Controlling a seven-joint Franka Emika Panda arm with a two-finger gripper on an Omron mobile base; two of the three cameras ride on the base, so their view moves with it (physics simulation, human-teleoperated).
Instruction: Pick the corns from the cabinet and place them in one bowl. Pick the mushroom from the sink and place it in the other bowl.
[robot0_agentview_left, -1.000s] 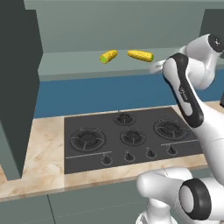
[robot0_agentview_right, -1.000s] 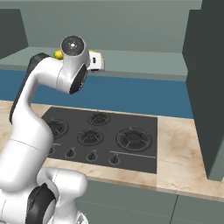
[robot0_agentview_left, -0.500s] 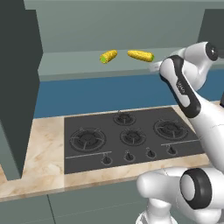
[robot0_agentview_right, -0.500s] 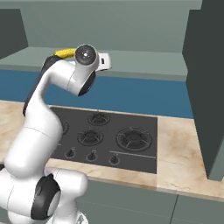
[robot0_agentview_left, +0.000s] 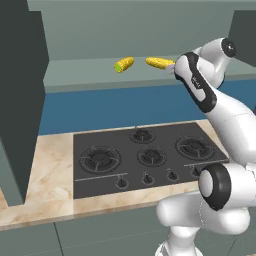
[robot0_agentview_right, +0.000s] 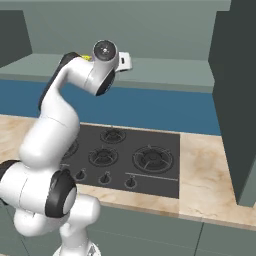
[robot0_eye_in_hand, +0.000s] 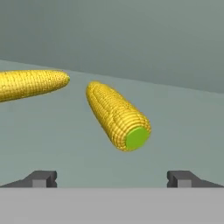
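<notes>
Grey-green cabinet shelf above the blue backsplash carries both corns; nearer cob lies dead ahead of the hand, just beyond its fingertips, green butt end turned toward the camera, long axis running away and slightly left, so roughly in line with the reach rather than across it; second cob lies off to the left, tip close to the first but apart; hand spread wide, nothing between the fingers; judgement: a short advance along the axis should bracket the cob; stove sits on the counter below.
</notes>
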